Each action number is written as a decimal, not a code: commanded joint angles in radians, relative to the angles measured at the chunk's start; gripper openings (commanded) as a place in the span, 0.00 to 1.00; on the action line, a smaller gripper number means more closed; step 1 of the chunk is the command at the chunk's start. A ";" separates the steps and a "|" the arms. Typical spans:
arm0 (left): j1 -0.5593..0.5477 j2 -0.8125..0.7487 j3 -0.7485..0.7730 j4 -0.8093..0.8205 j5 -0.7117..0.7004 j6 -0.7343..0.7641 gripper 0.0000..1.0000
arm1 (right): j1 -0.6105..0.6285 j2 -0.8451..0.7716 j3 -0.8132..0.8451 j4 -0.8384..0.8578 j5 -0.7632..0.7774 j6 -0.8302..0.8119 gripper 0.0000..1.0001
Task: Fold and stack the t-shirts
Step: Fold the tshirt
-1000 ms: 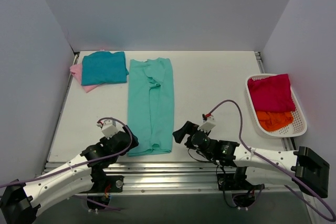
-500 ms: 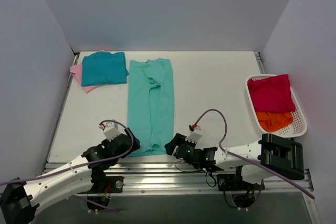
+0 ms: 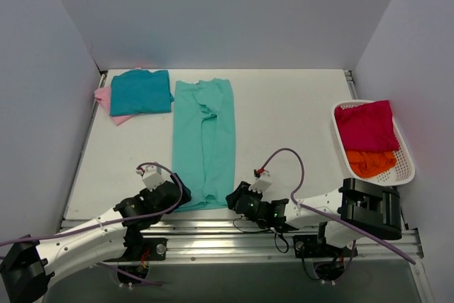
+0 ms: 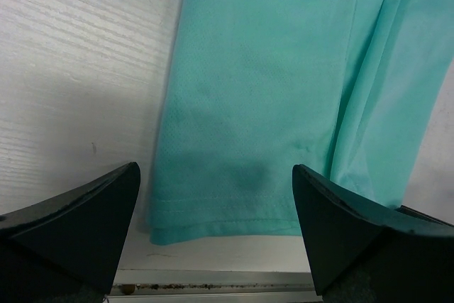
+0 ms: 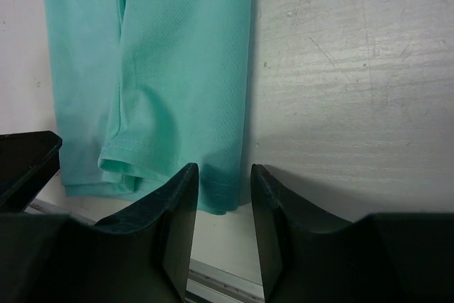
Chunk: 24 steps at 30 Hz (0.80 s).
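Note:
A mint tee lies folded into a long strip down the middle of the table. My left gripper is open wide over its near left hem corner, one finger on each side, touching nothing. My right gripper is at the near right hem corner. Its jaws are narrowed to a small gap, and the flat cloth corner lies in that gap, unpinched. At the back left, a folded teal tee rests on a pink one. A crimson tee and an orange tee sit in the basket.
The white slotted basket stands at the right edge of the table. A metal rail runs along the near table edge just behind both grippers. Grey walls close in the left, back and right sides.
The right arm swung left and toward the near edge, reaching the mint tee's right hem corner, and its jaws narrowed. The left gripper barely shifted and stayed open.

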 commanded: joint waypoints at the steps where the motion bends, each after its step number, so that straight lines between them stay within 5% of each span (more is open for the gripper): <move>1: -0.009 0.000 -0.006 0.023 -0.011 -0.031 0.97 | 0.004 0.047 0.017 -0.040 0.036 0.000 0.31; 9: -0.012 -0.017 -0.020 0.025 -0.012 -0.034 1.00 | 0.002 0.112 0.040 -0.020 0.014 -0.014 0.17; 14: -0.015 -0.029 -0.035 0.034 -0.008 -0.036 0.68 | 0.001 0.077 0.044 -0.073 0.039 -0.015 0.06; 18: -0.016 -0.046 -0.037 0.023 -0.005 -0.037 0.27 | 0.001 0.041 0.049 -0.122 0.060 -0.019 0.02; 24: -0.016 -0.046 -0.024 0.005 -0.005 -0.025 0.02 | -0.001 0.002 0.069 -0.193 0.082 -0.025 0.00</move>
